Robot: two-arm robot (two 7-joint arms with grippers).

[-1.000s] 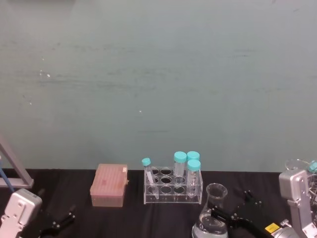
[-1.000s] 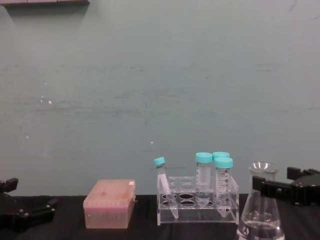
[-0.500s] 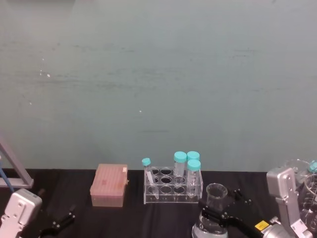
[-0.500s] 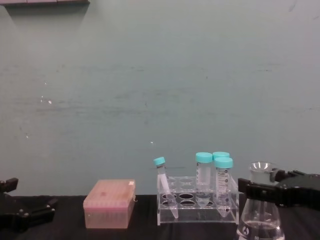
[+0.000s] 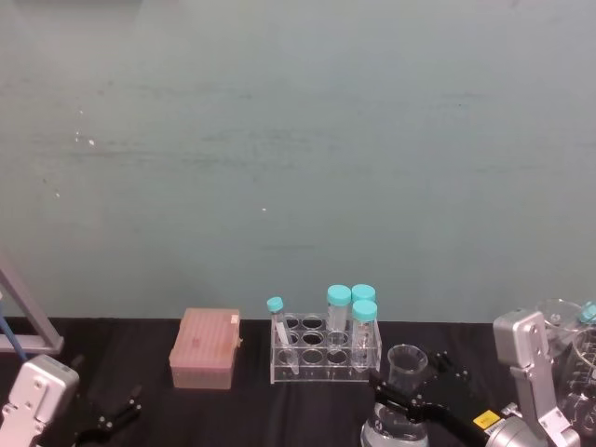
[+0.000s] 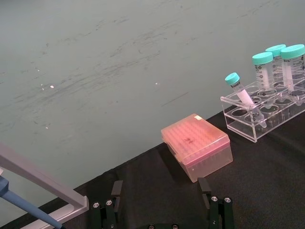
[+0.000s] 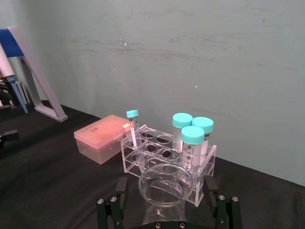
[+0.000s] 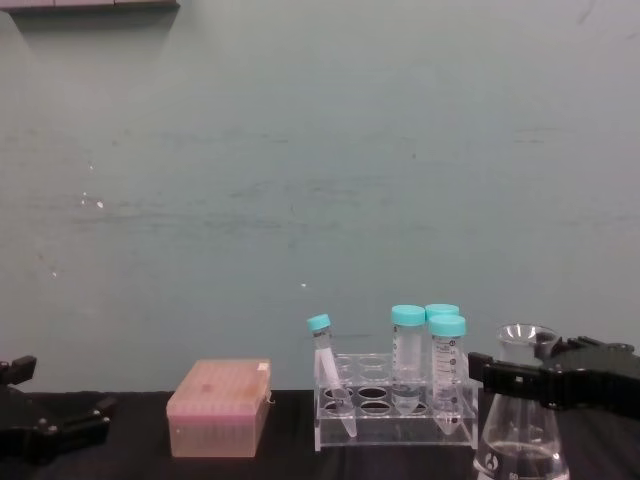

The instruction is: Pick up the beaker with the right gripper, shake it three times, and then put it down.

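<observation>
right wrist view shows the right end effector [image 7: 166,186] at the near right of the desk [image 5: 242,414], jaws apart and straddling the neck of the beaker [image 8: 522,445] under its flared rim, judged a sound hold since the flare would check slipping; the beaker appears to stand upright on the desk, not yet clamped. the left end effector [image 6: 160,200] sits parked near left, fingers spread. beyond, the tube rack [image 5: 326,352] stands near the beaker, so shaking calls for a clear lift first.
</observation>
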